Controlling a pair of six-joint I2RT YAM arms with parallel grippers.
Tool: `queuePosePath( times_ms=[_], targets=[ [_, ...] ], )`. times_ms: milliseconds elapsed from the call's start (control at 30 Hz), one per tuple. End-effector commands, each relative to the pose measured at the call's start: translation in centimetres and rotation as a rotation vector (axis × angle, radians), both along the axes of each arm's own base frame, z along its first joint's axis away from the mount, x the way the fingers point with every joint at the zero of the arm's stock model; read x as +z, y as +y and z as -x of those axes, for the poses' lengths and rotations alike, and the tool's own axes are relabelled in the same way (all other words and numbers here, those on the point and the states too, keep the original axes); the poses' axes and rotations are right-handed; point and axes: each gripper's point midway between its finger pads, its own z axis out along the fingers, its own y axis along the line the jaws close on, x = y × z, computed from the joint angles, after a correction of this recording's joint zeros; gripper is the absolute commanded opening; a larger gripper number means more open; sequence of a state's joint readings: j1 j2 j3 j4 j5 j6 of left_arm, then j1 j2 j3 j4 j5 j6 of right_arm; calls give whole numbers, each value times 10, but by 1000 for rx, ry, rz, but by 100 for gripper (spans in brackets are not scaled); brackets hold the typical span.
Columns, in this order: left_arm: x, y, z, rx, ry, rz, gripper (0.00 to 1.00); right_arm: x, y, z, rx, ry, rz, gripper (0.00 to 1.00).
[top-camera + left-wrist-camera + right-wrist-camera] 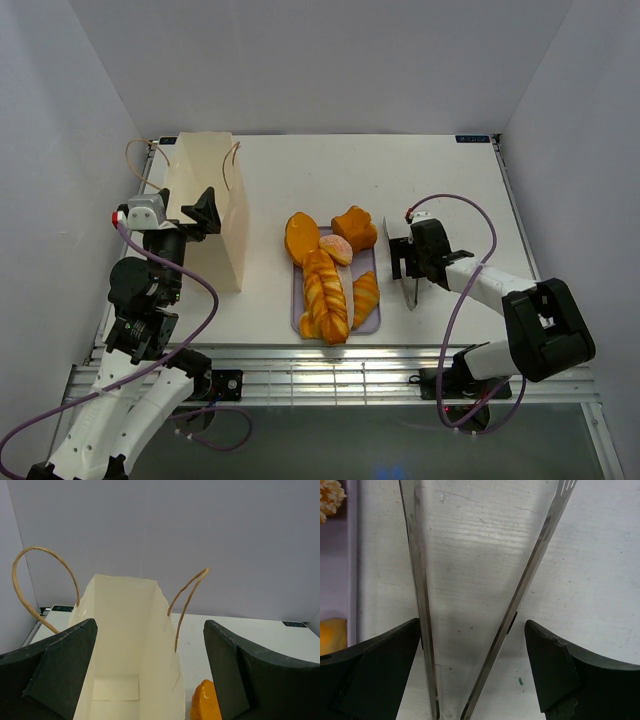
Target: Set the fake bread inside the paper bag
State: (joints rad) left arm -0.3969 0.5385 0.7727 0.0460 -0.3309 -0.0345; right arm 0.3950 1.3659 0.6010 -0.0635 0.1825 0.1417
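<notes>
Several glossy bread (325, 285) pieces: likely light, stiff, slippery; best pinched mid-body. Wide open, left jaws at bag (125, 630) mouth, right jaws astride tongs (419, 590), ungripped.

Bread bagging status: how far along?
Done: nothing; the paper bag shows no bread inside. In hand: right tool open, straddling the metal tongs, not gripping; left tool open at the bag mouth. Left: all the fake bread, on and beside the lilac tray.
</notes>
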Motion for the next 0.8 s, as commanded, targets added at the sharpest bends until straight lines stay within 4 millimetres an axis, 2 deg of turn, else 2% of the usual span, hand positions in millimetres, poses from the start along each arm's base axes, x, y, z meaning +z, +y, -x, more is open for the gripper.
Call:
queuePosePath(
  times_ms=[0,333,633,767],
  targets=[
    [-2,-5,-1,-19,0,1,98,18,7,-24,-38,-73,-26,90],
    [-2,-7,-1,-28,1,2,98,9,12,-27,-57,-42,-45,91],
    [-3,-9,-1,-38,2,-1,98,-2,11,-22,-102,6,-48,100],
    [-2,-10,-1,-42,-1,-1,98,-4,11,-21,-110,12,-49,98]
  ],
)
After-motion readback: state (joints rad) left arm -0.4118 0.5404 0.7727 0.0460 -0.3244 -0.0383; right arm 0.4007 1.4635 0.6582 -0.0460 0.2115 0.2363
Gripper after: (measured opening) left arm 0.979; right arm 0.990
